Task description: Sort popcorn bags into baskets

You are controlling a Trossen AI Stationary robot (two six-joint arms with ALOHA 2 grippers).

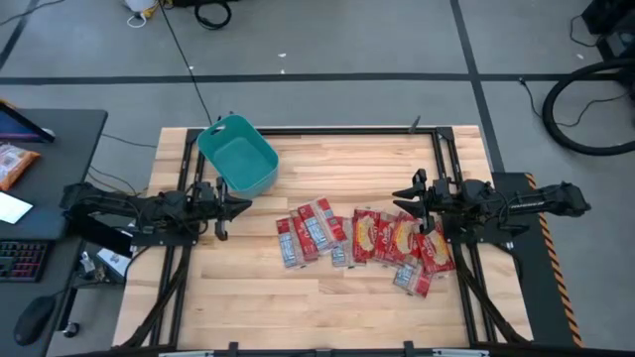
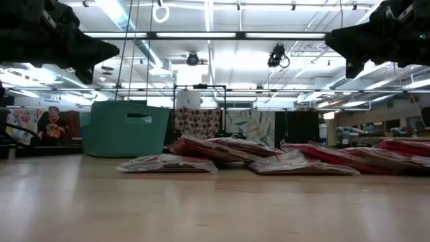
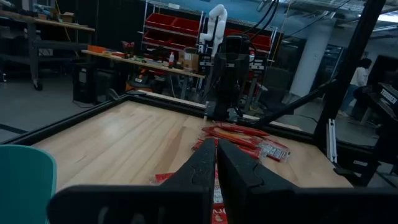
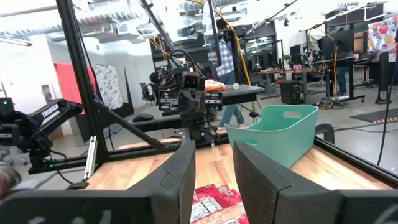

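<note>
Start state, nothing sorted yet. Red flat popcorn bags (image 1: 362,238) heaped mid-bench toward the right; teal plastic tub basket (image 1: 238,156) empty, back left. Left claw (image 1: 241,205) closed, empty, beside basket. Right claw (image 1: 402,203) parted, empty, above heap. Next: right claw descends onto a bag.

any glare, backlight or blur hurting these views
Low view: bright ceiling strips backlight both arms into black shapes; the near table is soft. Right wrist view: blown-out ceiling, though the basket reads clearly. High view: even light, popcorn bags crisp.
</note>
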